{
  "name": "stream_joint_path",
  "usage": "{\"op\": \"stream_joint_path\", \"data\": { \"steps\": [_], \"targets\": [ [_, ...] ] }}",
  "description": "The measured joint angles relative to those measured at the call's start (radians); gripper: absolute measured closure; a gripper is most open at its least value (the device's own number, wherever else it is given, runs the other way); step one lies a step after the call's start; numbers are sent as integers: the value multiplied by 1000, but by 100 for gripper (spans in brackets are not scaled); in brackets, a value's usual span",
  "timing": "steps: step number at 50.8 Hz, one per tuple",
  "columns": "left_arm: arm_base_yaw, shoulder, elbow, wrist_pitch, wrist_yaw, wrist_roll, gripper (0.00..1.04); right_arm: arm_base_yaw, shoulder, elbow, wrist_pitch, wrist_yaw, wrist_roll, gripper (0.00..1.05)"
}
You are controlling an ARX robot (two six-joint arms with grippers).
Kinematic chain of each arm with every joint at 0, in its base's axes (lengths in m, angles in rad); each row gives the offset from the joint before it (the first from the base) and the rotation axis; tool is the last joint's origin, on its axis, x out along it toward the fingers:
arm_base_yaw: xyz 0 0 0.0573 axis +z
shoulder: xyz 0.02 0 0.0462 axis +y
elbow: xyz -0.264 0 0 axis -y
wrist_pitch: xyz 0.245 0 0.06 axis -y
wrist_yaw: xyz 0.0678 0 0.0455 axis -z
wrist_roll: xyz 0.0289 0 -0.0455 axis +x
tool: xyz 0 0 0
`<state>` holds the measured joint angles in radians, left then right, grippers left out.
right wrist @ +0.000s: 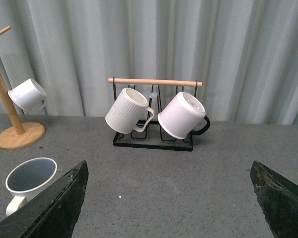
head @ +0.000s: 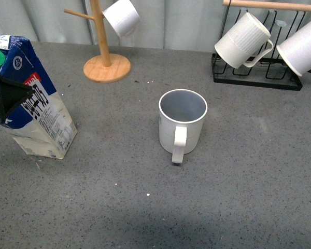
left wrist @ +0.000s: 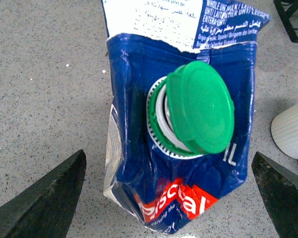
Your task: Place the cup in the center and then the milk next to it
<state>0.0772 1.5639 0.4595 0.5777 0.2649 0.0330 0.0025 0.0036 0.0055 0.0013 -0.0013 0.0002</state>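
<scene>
Got left gripper (left wrist: pixel 169 154) spread wide around tilted blue-and-white gable-top milk carton (left wrist: pixel 134 74), not touching; right gripper (right wrist: pixel 169 163) spread, empty; smooth white ceramic mug (head: pixel 182 124) upright nearby.

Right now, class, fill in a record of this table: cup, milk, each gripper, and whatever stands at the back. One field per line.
cup: upright, empty, near the middle, handle toward the camera
milk: far left, cap on, apart from the cup
left gripper: open, fingers either side of the milk, not touching
right gripper: open, nothing between
back: wooden mug tree with one mug; wire rack with two mugs
</scene>
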Motion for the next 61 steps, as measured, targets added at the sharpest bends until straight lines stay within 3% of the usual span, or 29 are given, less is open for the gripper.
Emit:
{"op": "stream_joint_path", "data": {
  "steps": [8, 28, 39, 50, 61],
  "targets": [
    [4, 6, 5, 20, -2, -16, 28, 0, 0, 0, 0, 0, 0, 9],
    [-30, -31, 3, 27, -26, -68, 99, 0, 0, 0, 0, 0, 0, 9],
    [-138, -65, -12, 100, -148, -116, 100, 0, 0, 0, 0, 0, 0, 9],
    [-346, 11, -13, 192, -340, -185, 100, 0, 0, 0, 0, 0, 0, 9],
    [-452, 68, 24, 204, -398, -208, 100, 0, 0, 0, 0, 0, 0, 9]
  ]
}}
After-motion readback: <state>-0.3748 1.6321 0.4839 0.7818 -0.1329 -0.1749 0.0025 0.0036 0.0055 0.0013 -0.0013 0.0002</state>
